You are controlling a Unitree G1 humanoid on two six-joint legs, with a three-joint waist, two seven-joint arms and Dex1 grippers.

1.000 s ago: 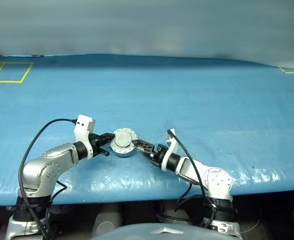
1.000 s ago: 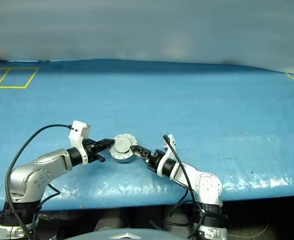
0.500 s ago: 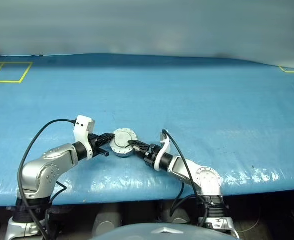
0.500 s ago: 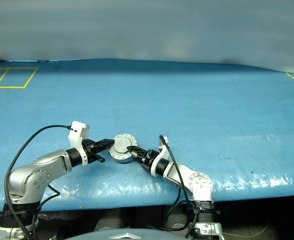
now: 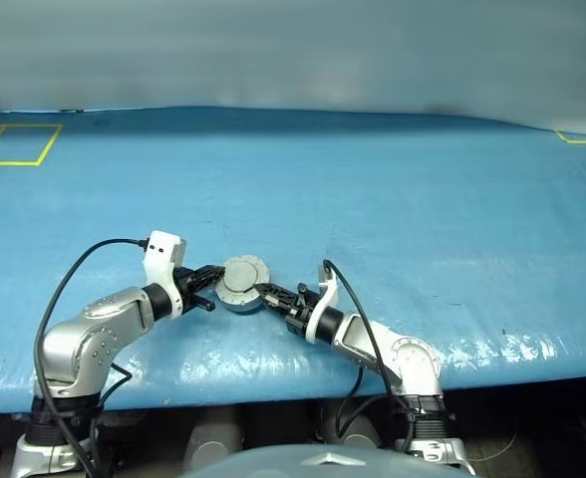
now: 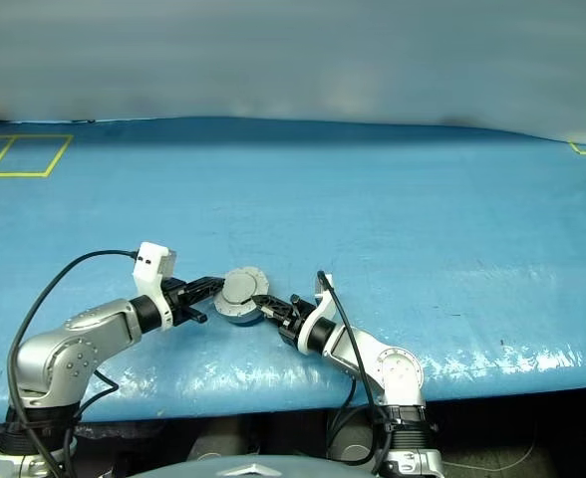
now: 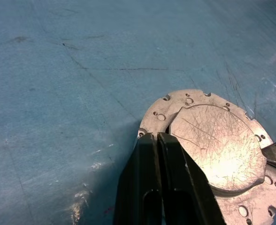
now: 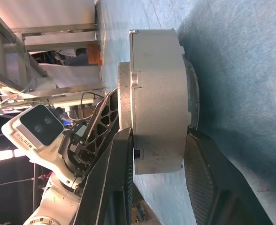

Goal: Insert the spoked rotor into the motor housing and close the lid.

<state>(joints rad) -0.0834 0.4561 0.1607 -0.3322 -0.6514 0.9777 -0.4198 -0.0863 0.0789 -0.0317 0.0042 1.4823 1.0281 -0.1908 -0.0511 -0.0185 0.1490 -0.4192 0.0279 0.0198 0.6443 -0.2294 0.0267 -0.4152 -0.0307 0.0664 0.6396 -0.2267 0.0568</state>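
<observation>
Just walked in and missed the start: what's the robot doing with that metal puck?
Both grippers meet at the motor housing on the blue table. The right gripper straddles its side wall with a finger on each face. The left gripper has its fingers nearly together at the rim. The lid lies closed on top.

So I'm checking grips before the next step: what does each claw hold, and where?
The right claw straddles the motor housing across its side wall. The left claw, fingers together, rests at the lid rim, gripping nothing visible.

motor housing (image 7: 213, 154) interior hidden, rim cut off by edge
</observation>
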